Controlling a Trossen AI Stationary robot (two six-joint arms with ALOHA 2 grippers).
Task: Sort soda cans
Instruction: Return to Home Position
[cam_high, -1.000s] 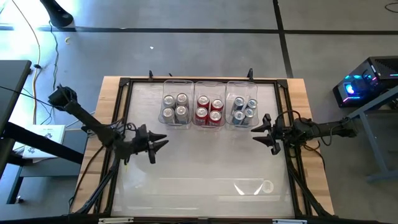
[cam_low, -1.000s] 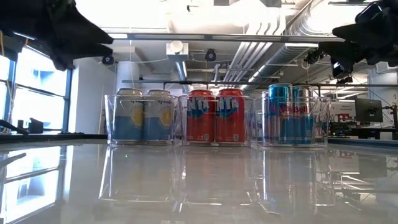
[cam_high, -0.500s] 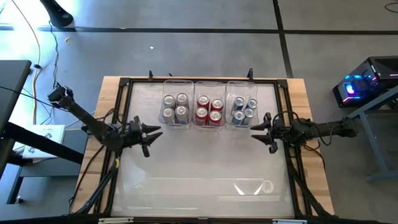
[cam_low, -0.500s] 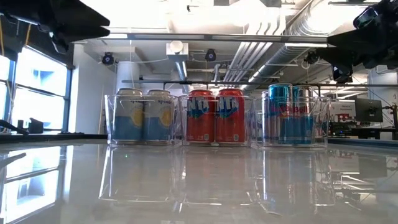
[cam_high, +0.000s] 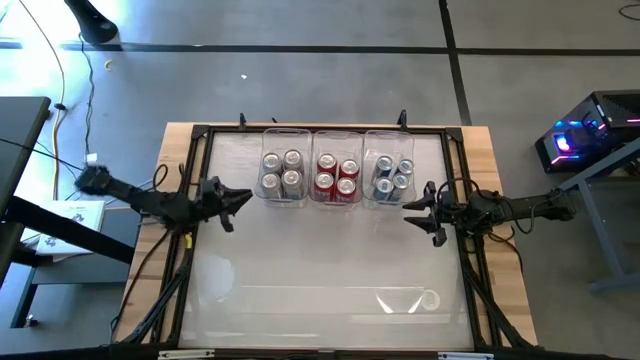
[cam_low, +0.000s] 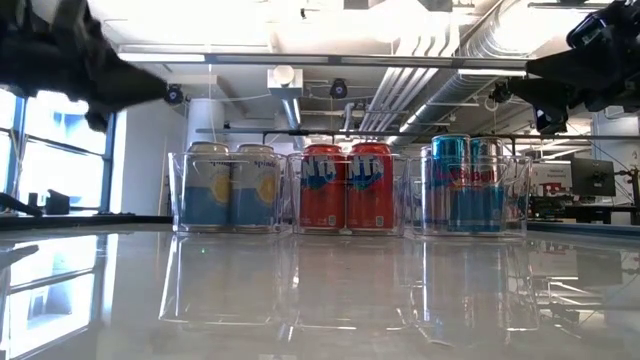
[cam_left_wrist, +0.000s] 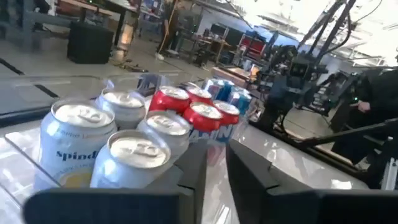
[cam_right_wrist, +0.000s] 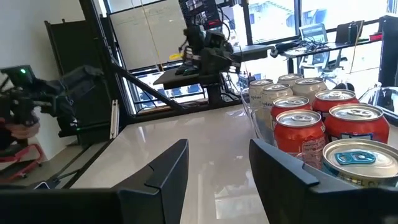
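Note:
Three clear bins stand side by side at the table's far edge. The left bin holds silver-grey soda cans (cam_high: 281, 172), the middle one red cans (cam_high: 336, 176), and the right one blue cans (cam_high: 393, 176), all upright on their bases. My left gripper (cam_high: 238, 197) is nearly closed and empty, level above the table, just left of the silver cans' bin (cam_left_wrist: 130, 149). My right gripper (cam_high: 412, 210) is open and empty, just right of and nearer than the blue cans' bin. Its wrist view shows the cans (cam_right_wrist: 311, 134) beside its fingers. Both grippers also show in the low view: the left (cam_low: 140, 88) and the right (cam_low: 545, 78).
A black frame rail (cam_high: 188, 262) runs round the glossy white tabletop (cam_high: 320, 260). The tabletop's middle and near part lies bare between the two arms. Wooden table edges show outside the frame (cam_high: 490, 170).
My left gripper has moved along the table's left side toward the far edge, and has ended beside the silver cans' bin. It has been closing. The cans and bins have not moved.

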